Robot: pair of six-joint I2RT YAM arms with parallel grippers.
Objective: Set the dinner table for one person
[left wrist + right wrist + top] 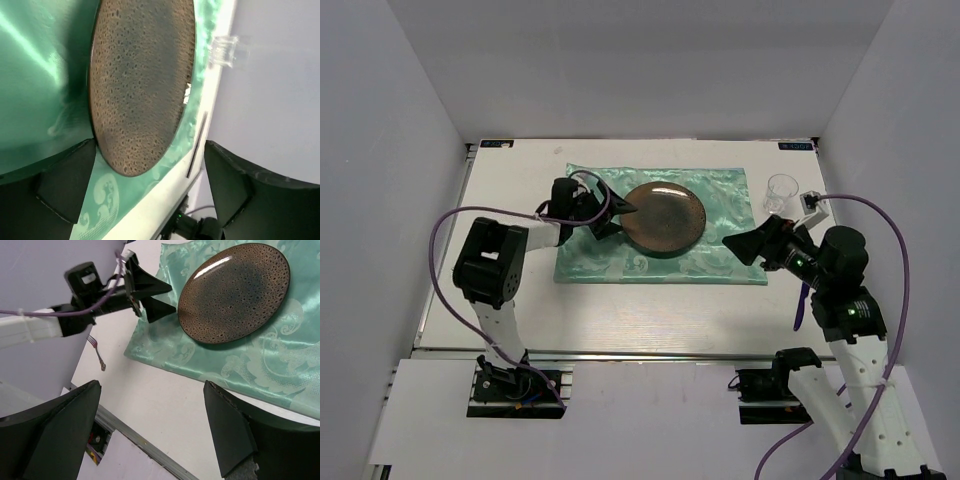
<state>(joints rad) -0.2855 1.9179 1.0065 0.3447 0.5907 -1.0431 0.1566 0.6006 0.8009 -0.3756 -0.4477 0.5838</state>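
The white dinner table (620, 310) carries a mint-green patterned cloth (590, 262) at its middle. A brown speckled plate (663, 218) lies flat on the cloth. My left gripper (620, 220) is open and empty, its jaws level with the plate's left rim. In the left wrist view (150, 192) the plate (140, 85) fills the space ahead. My right gripper (732, 245) is open and empty over the cloth's right edge. In the right wrist view (150, 425) it hangs above bare table (165, 405), with the plate (232, 292) and cloth (270, 360) beyond.
A clear glass (782, 192) stands on the table right of the cloth, also in the left wrist view (225, 47). A thin purple stick-like item (802, 305) lies by the right arm. White walls enclose three sides. A metal rail (650, 352) edges the front.
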